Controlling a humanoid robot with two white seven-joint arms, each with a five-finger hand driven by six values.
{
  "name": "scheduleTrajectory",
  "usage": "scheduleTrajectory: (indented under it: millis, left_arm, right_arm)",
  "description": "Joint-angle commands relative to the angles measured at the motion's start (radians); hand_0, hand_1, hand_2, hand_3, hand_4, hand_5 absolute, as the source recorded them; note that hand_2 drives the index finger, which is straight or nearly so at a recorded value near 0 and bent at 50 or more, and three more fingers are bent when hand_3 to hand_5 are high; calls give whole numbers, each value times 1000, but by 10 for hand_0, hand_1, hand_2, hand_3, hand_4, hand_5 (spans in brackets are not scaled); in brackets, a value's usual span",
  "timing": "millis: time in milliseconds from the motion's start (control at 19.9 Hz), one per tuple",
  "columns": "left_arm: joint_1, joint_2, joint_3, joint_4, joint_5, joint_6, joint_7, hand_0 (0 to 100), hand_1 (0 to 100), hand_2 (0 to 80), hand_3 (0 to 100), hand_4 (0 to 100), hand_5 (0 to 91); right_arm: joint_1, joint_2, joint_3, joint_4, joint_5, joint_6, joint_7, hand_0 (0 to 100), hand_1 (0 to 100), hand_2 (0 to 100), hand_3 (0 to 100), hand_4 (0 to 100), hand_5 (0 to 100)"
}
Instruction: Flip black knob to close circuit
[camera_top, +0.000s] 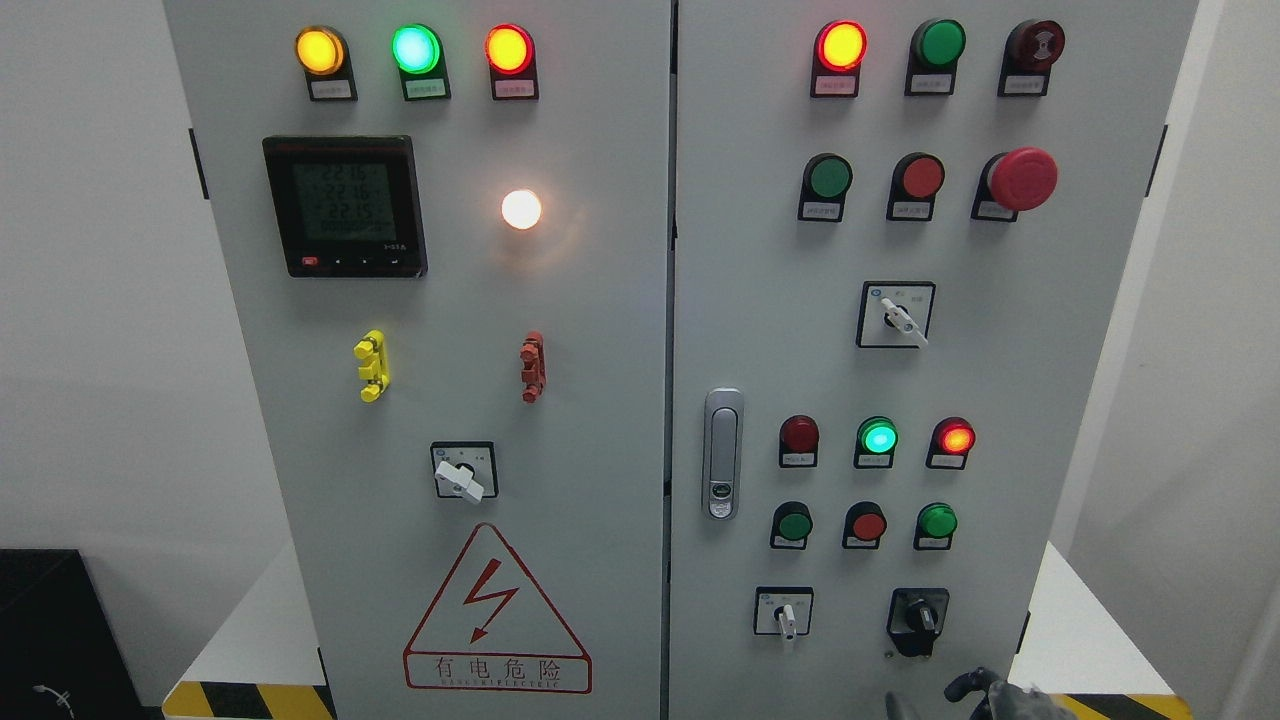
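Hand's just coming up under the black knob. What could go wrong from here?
1. Only part of the hand shows at the bottom edge, below the black knob; its fingers may block the head view as it rises, leaving the grip unseen.
2. The white selector switch sits close on the left; a drift sideways could turn the wrong control.
3. The knob is small and dark like the hand, so a partial grip may slip without turning it.
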Motion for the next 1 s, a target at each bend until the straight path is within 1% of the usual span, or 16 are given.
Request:
scheduleTrajectory:
  millis: [0, 100, 201, 301, 351, 451, 552, 652, 752, 853, 903, 953]
  left_arm:
    - [0, 0, -20, 22, -21, 0, 0, 0, 0, 0, 0, 0, 0]
    - [0, 0, -20, 23, -21, 0, 0, 0, 0, 0, 0, 0, 0]
    - [0, 0, -20, 22, -21, 0, 0, 0, 0, 0, 0, 0, 0]
    - [0, 0, -20, 23, -21, 0, 0, 0, 0, 0, 0, 0, 0]
    - [0, 0, -20, 23, -21, 0, 0, 0, 0, 0, 0, 0, 0]
    - [0, 0, -20, 23, -21, 0, 0, 0, 0, 0, 0, 0, 0]
    - [0, 0, -20, 22, -21, 0, 0, 0, 0, 0, 0, 0, 0]
    - [0, 0, -20, 23, -21, 0, 0, 0, 0, 0, 0, 0, 0]
    - [0, 0, -20, 22, -21, 0, 0, 0, 0, 0, 0, 0, 0]
    - [0, 0, -20, 23, -21, 0, 0, 0, 0, 0, 0, 0, 0]
    - [0, 0, -20, 22, -21, 0, 0, 0, 0, 0, 0, 0, 0]
    - [0, 0, -20, 22, -21, 0, 0, 0, 0, 0, 0, 0, 0]
  right_arm:
    - [89, 20, -18, -75, -389, -58, -102, 0, 67, 212, 472, 419, 277]
    - [129, 17, -33, -75, -492, -100, -119, 0, 66, 199, 431, 381, 244]
    - [149, 16, -39, -73, -610, -137, -129, 0, 64, 185, 391, 349, 202]
    - [170, 14, -41, -73, -750, -167, -126, 0, 48, 141, 311, 270, 120]
    - [179, 14, -41, -73, -811, -192, -123, 0, 39, 124, 281, 238, 104]
    - [192, 14, -41, -69, -883, -229, -117, 0, 36, 75, 205, 152, 0]
    - [196, 14, -42, -66, -931, -236, -103, 0, 33, 43, 171, 98, 0]
    - [198, 14, -42, -66, -989, -239, -73, 0, 31, 26, 146, 68, 0]
    - [202, 14, -42, -58, -1017, -239, -57, 0, 28, 0, 97, 9, 0]
    - [204, 14, -42, -50, -1019, -246, -33, 0, 17, 0, 49, 0, 0]
    - [205, 14, -42, -49, -1019, -250, -22, 0, 17, 0, 42, 0, 0]
    - [205, 14, -42, -46, -1019, -252, -19, 0, 13, 0, 21, 0, 0]
